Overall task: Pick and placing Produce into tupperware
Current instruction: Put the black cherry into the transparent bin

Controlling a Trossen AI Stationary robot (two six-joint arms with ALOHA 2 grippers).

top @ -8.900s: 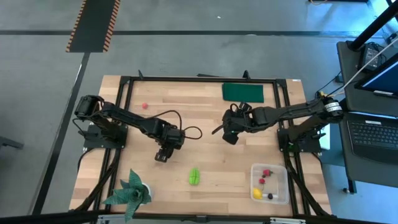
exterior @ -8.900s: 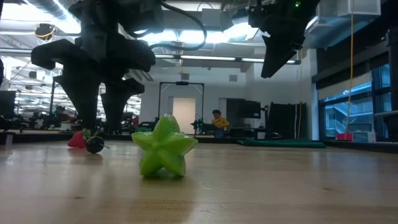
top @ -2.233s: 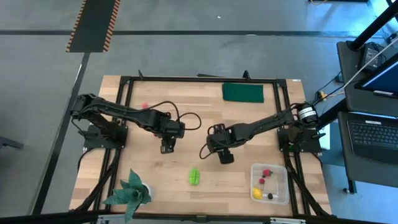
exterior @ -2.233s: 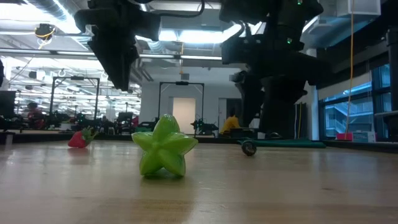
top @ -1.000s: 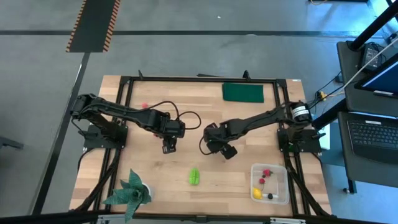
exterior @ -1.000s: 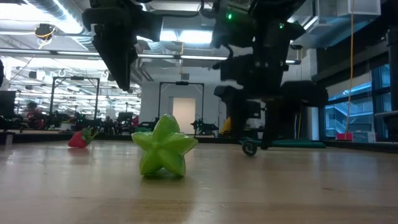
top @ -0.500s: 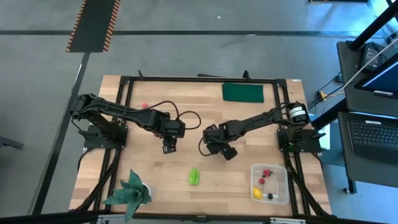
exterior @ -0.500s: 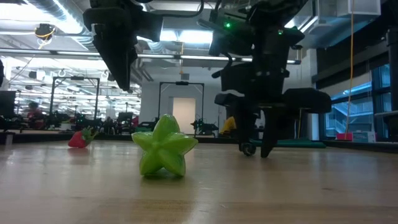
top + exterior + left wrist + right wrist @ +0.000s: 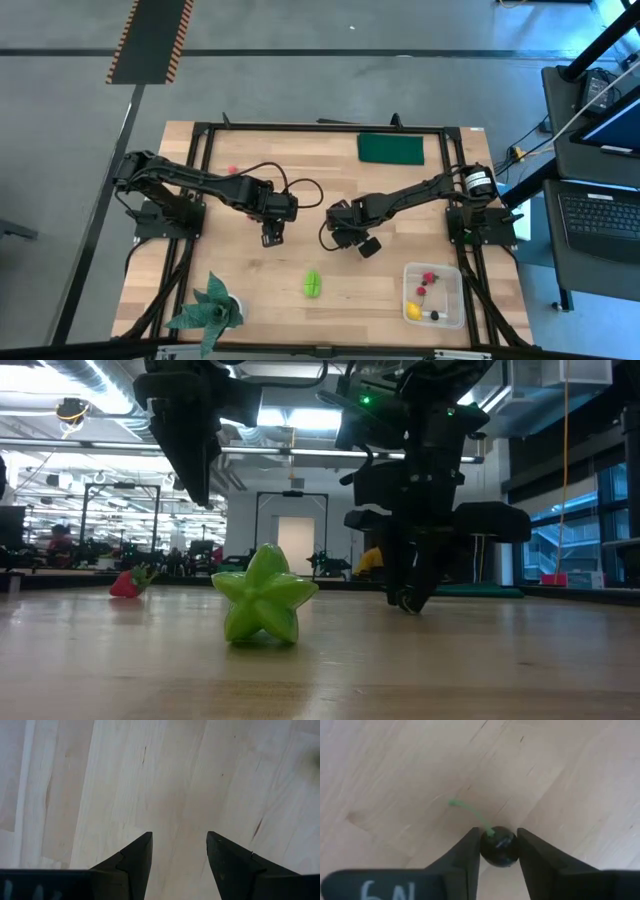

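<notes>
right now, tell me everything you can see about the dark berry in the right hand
The dark berry is a small, round, glossy, near-black toy fruit with a thin, curved green stem. It looks like smooth plastic. The right hand is shut on it, one finger pressing each side, down at the wooden table near its middle.

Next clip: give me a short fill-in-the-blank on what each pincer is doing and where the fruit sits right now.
1. The right pincer is shut on a dark ____ with a green stem.
2. The left pincer hangs over bare wood, its fingers open and holding ____.
3. The yellow lemon lies inside the clear ____.
4. The green star fruit rests on the ____, outside the box.

Missing words: berry; nothing; tupperware; table
</notes>
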